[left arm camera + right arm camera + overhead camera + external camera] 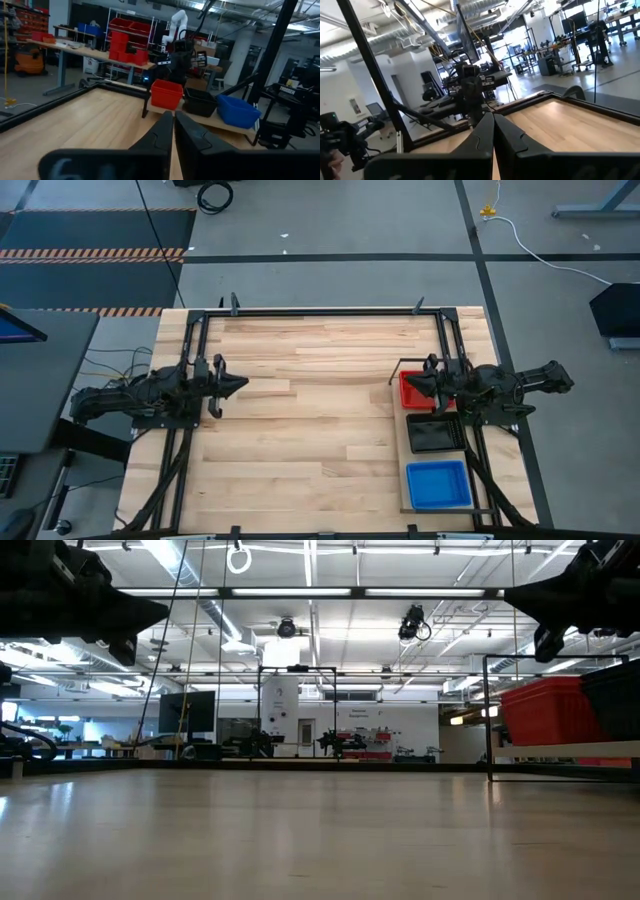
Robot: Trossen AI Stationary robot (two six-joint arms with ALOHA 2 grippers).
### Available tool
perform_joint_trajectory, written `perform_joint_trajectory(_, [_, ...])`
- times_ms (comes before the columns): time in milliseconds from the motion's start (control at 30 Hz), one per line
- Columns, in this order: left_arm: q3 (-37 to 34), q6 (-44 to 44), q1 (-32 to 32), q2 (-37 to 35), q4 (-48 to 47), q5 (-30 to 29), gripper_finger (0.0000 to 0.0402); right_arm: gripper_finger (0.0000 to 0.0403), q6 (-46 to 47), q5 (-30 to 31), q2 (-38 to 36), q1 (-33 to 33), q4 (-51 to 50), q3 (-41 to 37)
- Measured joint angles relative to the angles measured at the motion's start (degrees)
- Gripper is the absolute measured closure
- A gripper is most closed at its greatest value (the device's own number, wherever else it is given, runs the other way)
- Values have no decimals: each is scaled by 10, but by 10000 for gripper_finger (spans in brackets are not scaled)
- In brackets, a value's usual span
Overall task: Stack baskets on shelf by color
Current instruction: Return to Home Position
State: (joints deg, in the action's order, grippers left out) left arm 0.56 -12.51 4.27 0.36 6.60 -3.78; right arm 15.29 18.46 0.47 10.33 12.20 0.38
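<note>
On the right side of the table [300, 420] the shelf [436, 458] carries three piles in a row, one colour to each: the red baskets [412, 393] at the far end, the black baskets [435, 433] in the middle and the blue baskets [438, 484] at the near end. Each pile sits squarely on the board, close beside its neighbour. From above we cannot count how many baskets are nested in each pile. In the low view the red pile stands fairly tall, which suggests several. We see no basket lying loose anywhere on the table, so we judge the sorting and stacking to be complete.

The left arm [150, 392] is folded back at the left edge of the table, well apart from the shelf. Its jaws are pressed together with nothing between them, as its wrist view shows. The right arm [500, 385] is likewise folded back at the right edge, and its jaws hang above the outer part of the red pile, raised clear of it in the low view. They too are closed on nothing.

What is left, as we read it, is only staying parked. The right arm can stay folded back over the red pile, and both arms need only remain at rest. No further basket work appears to be called for.
</note>
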Motion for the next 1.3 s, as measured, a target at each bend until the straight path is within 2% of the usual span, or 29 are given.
perform_joint_trajectory(233, [0, -3, 0, 0, 0, 0, 359, 394, 12, 0, 0, 0, 0, 0])
perform_joint_trajectory(667, [0, -3, 0, 0, 0, 0, 374, 394, 12, -1, 0, 0, 1, 0])
perform_joint_trajectory(1033, [0, -3, 0, 0, 0, 0, 361, 394, 13, -1, 0, 0, 1, 0])
perform_joint_trajectory(1300, [0, -3, 0, 0, 0, 0, 371, 394, 13, -1, 0, 0, 1, 0])
